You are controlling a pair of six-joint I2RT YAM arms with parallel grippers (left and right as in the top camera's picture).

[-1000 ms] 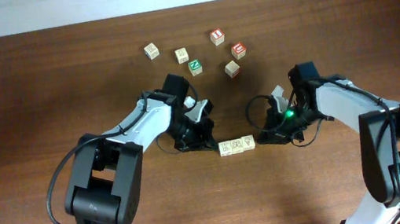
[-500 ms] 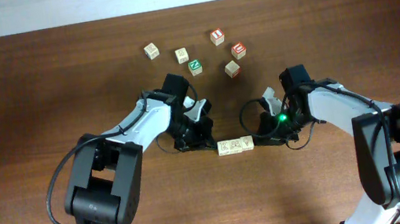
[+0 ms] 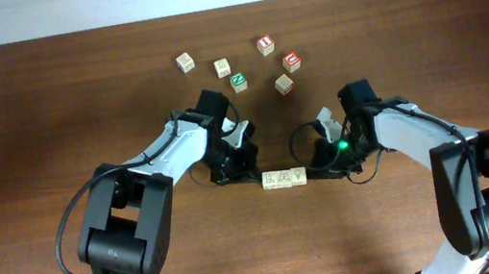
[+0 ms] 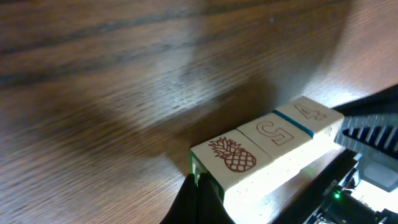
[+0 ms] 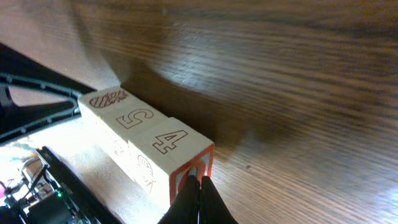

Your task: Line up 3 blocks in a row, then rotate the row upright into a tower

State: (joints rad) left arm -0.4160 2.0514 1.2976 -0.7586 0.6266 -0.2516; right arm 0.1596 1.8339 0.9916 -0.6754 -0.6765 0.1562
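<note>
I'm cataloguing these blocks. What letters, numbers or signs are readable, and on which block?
"5": side of the middle block in the row.
"4": side of the end block beside it.
"Z", green: a loose cube farther back.
Pineapple block: "K" on its top.
Other loose cubes: too small to read.

Overhead was sharp and evenly lit. The dark table (image 3: 31, 140) showed no glare, only short soft shadows under my arms. A green light (image 3: 342, 146) glowed beside the blocks (image 3: 285, 179). My left wrist view had a broad soft shadow across the wood and a blown-out white patch at bottom right. The block faces were in focus, but my left gripper (image 4: 194, 186) was a dark blur at the bottom edge. The right wrist view was washed out at bottom left, and the far grain looked soft.
</note>
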